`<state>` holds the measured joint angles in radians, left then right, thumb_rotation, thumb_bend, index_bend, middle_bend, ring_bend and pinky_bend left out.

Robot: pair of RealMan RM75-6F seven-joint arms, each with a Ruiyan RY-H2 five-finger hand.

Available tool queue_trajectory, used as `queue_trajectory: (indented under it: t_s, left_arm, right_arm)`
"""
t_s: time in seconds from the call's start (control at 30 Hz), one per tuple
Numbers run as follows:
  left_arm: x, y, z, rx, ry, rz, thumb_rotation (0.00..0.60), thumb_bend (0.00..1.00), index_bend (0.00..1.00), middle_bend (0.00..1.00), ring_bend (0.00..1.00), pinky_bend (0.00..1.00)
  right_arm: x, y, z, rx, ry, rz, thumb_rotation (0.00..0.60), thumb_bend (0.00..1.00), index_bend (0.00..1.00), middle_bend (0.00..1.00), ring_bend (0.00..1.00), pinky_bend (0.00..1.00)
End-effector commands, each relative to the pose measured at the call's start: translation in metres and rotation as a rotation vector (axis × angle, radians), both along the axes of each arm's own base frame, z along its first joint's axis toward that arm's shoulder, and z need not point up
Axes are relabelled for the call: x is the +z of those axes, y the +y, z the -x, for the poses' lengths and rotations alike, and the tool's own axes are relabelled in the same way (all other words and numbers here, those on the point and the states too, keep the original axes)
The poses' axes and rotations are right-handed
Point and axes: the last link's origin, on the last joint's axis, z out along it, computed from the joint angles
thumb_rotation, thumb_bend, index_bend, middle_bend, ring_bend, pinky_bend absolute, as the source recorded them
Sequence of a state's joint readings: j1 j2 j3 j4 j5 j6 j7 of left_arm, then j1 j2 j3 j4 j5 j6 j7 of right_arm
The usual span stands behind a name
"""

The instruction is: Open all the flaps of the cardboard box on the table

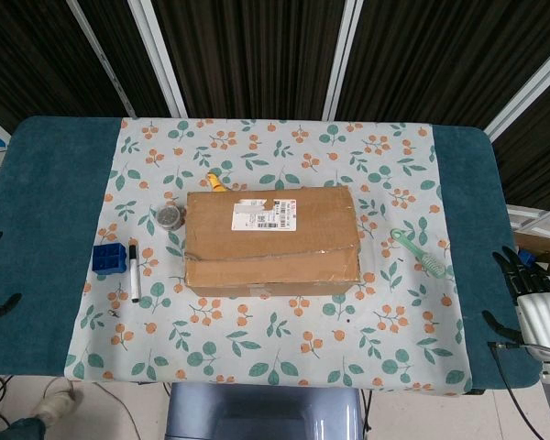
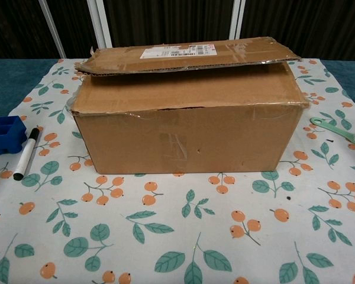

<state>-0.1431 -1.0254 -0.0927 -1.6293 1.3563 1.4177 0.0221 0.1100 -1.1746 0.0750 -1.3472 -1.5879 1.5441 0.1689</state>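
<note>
The brown cardboard box lies in the middle of the flowered cloth with its long side toward me. Its top flaps are down. The far flap, which carries a white label, overlaps the near flap and stands slightly lifted above it. My left hand shows only as dark fingertips at the left edge of the head view, apart and holding nothing, far from the box. My right hand hovers past the table's right edge with its fingers spread and nothing in them. Neither hand appears in the chest view.
Left of the box are a blue block, a black marker and a small round tin. A yellow item pokes out behind the box. A green brush lies to its right.
</note>
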Motion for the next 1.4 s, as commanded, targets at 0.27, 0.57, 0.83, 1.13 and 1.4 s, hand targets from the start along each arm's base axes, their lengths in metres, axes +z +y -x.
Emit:
queue_trajectory:
  t_s: [0.27,0.57,0.83,1.13,1.4]
  left_arm:
    - [0.000,-0.003,-0.002,0.002,-0.002,-0.007,0.600,0.16,0.08,0.01,0.00,0.00]
    - [0.001,0.001,0.001,-0.004,-0.011,-0.010,0.600,0.16,0.08,0.01,0.00,0.00]
    - [0.001,0.003,0.003,-0.007,-0.014,-0.010,0.600,0.16,0.08,0.01,0.00,0.00]
    - [-0.004,0.012,-0.005,-0.077,-0.029,-0.012,0.600,0.16,0.07,0.01,0.00,0.00]
    - [-0.027,0.052,-0.043,-0.335,-0.114,0.035,0.600,0.16,0.07,0.00,0.00,0.00]
  right_arm:
    - [0.001,0.000,0.001,0.000,-0.012,-0.001,0.600,0.28,0.00,0.05,0.20,0.24]
    - [0.000,-0.001,0.000,-0.005,-0.039,-0.008,0.600,0.28,0.00,0.05,0.20,0.24]
    - [-0.003,-0.001,0.000,-0.012,-0.039,-0.013,0.600,0.28,0.00,0.05,0.20,0.24]
    - [0.000,-0.002,0.002,-0.024,-0.046,0.000,0.600,0.28,0.00,0.05,0.20,0.24]
    - [0.001,-0.002,0.003,-0.035,-0.051,0.000,0.600,0.28,0.00,0.05,0.20,0.24]
